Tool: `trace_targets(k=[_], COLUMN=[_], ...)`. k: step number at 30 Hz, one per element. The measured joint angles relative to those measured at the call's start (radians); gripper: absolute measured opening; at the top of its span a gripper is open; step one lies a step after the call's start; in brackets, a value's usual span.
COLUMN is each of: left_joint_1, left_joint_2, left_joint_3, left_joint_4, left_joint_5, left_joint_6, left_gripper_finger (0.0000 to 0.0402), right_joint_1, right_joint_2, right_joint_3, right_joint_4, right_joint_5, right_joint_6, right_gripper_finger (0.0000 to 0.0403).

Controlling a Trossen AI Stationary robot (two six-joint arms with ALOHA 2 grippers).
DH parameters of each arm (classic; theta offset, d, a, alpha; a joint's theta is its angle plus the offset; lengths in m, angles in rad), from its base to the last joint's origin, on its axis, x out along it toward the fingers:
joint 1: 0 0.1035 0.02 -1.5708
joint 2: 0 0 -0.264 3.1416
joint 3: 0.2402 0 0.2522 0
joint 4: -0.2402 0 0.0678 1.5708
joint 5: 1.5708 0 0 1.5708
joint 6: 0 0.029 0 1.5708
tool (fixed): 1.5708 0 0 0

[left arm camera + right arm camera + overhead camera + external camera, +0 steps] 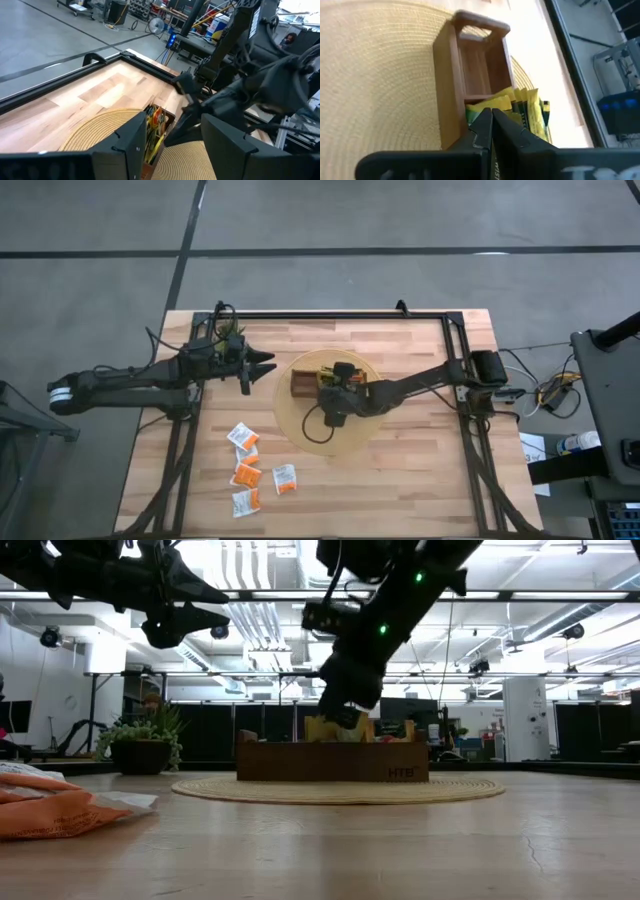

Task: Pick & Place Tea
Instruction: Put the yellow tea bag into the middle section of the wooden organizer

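From above, we see the wooden tray (303, 384) standing on a round woven mat (300, 425) in the middle of the table (420, 470); the right gripper (333, 385) is over the tray, and yellow sachets (326, 369) show just beside it. Five orange and white sachets (258, 471) lie loose on the table, well apart from the tray, near the front left. The left gripper (262, 365) hangs left of the mat, its fingers apart. In the low view, the tray (333, 760) sits on the mat (338, 790), and the right gripper (343, 716) reaches down into it from above; a potted plant (142, 745) stands far left. In the left wrist view, yellow and orange sachets (156, 125) stand upright in one compartment of the tray. In the right wrist view, the right gripper (491, 120) has its fingers pressed together at the yellow and green sachets (520, 111), while the far compartment (480, 67) of the tray holds nothing; we cannot tell if a sachet is pinched.
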Motion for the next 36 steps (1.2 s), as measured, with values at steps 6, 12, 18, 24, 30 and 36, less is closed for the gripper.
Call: trace_targets(k=[6,12,18,24,30,36], left_joint_1=[-0.002,-0.002,-0.002,-0.002,-0.003,-0.004], left_joint_2=[0.0,0.0,0.0,0.0,0.0,-0.001], left_joint_3=[0.0,0.0,0.0,0.0,0.0,0.0], left_joint_4=[0.0,0.001,0.003,0.006,0.006,-0.001], left_joint_5=[0.0,0.0,0.0,0.0,0.0,0.0], left_joint_6=[0.0,0.0,0.0,0.0,0.0,0.0], left_gripper_finger=[0.0183,0.0183,0.0183,0.0183,0.0183,0.0183], right_joint_1=[0.026,0.021,0.001,-0.02,-0.018,0.01], right_joint_2=[-0.025,-0.008,0.054,0.101,0.074,0.012], right_joint_3=[-0.001,-0.005,-0.005,0.01,0.031,0.054], right_joint_4=[0.001,-0.003,0.01,0.008,-0.021,-0.11], right_joint_5=[0.042,0.077,0.105,0.017,-0.027,-0.026], right_joint_6=[-0.004,0.0,0.0,-0.011,-0.011,0.016], right_gripper_finger=[0.0008,0.0008,0.0008,0.0008,0.0008,0.0008])
